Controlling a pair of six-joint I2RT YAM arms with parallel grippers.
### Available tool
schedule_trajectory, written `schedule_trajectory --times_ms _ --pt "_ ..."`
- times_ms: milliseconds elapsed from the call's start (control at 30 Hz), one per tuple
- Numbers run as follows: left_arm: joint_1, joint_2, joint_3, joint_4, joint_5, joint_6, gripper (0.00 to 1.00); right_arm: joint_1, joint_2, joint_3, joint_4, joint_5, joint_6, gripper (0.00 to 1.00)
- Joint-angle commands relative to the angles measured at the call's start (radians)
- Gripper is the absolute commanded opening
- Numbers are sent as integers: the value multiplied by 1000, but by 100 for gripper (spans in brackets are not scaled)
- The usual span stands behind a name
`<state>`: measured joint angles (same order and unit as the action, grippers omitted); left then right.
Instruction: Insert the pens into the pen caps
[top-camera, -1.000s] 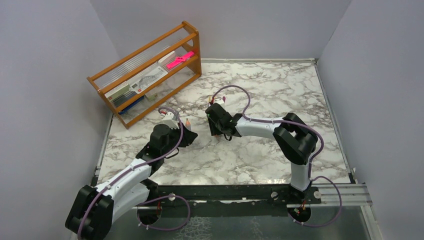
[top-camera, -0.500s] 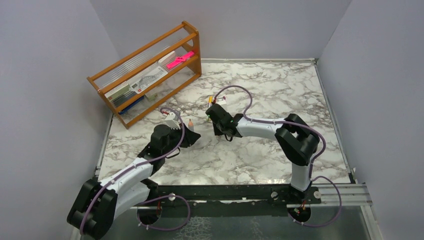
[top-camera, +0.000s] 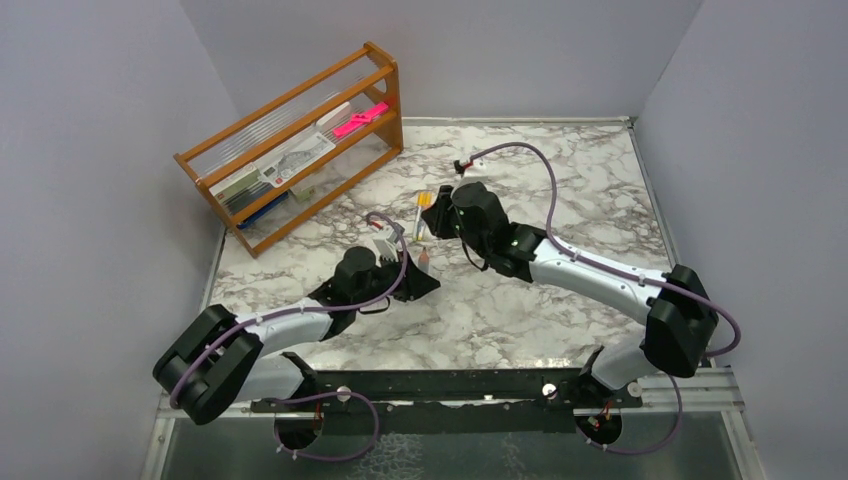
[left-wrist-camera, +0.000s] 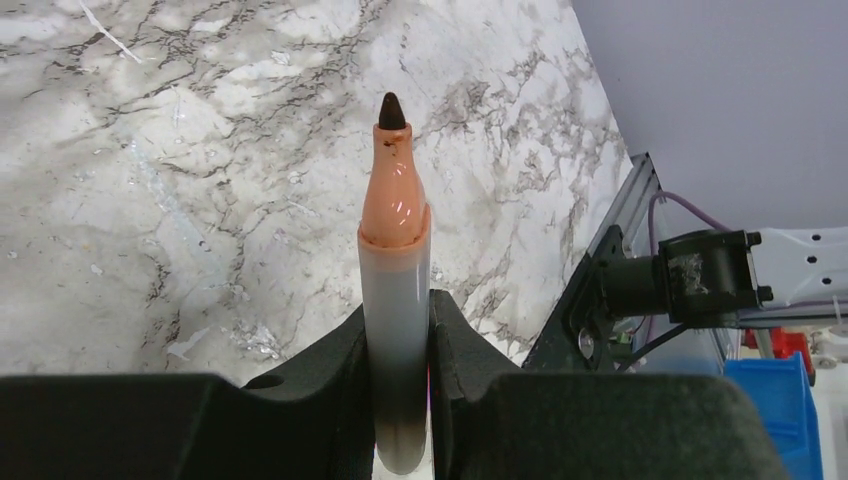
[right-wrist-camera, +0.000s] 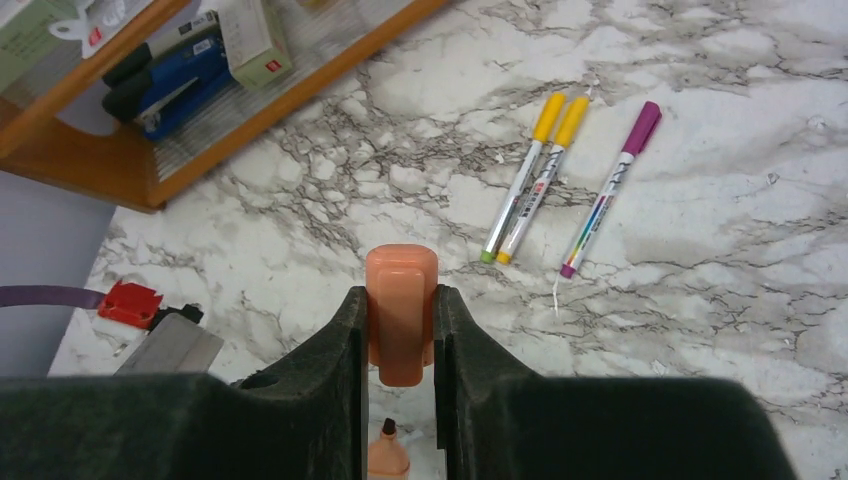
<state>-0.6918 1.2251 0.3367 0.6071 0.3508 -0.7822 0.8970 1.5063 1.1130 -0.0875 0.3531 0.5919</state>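
- When looking through left wrist view, see left gripper (left-wrist-camera: 397, 318) clenched on pale barrel of orange pen (left-wrist-camera: 394, 255), with orange nose and dark tip out past fingertips, uncapped.
- From there, get only marble table (left-wrist-camera: 150, 150) beyond the tip; no sight of any cap.
- Through right wrist view, see right gripper (right-wrist-camera: 400, 305) grasping orange-pink cap (right-wrist-camera: 400, 335) between pads, rounded end poking past fingertips.
- Same view only: catch orange pen's tip low in the finger gap, behind the cap toward the palm, apart from it, not inserted.
- Beyond right fingertips, off to the right: two yellow-capped pens (right-wrist-camera: 530, 175) side by side and touching, purple-capped pen (right-wrist-camera: 610, 190) just beside them, all flat on marble.
- Beyond right fingertips to the left: wooden rack (right-wrist-camera: 130, 165) holding boxes and a blue item.
- From top view, confirm both grippers near each other mid-table, with the pen tip angled up toward right gripper and a gap between.
- Can't read either grip from up there; can't pick out the cap; of the capped pens, make out only the two yellow-capped ones, just left of right fingertips.
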Motion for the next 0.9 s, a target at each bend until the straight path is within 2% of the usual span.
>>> schedule_trajectory --times_ms 0,300,867 --pt "-4 24 42 75 -52 -9 0 6 -35 -27 47 19 15 1" --pt "-4 50 110 75 -9 4 0 6 -40 -53 55 -17 34 1" --pt "-2 55 95 75 -17 2 0 6 -26 -40 74 -64 24 1"
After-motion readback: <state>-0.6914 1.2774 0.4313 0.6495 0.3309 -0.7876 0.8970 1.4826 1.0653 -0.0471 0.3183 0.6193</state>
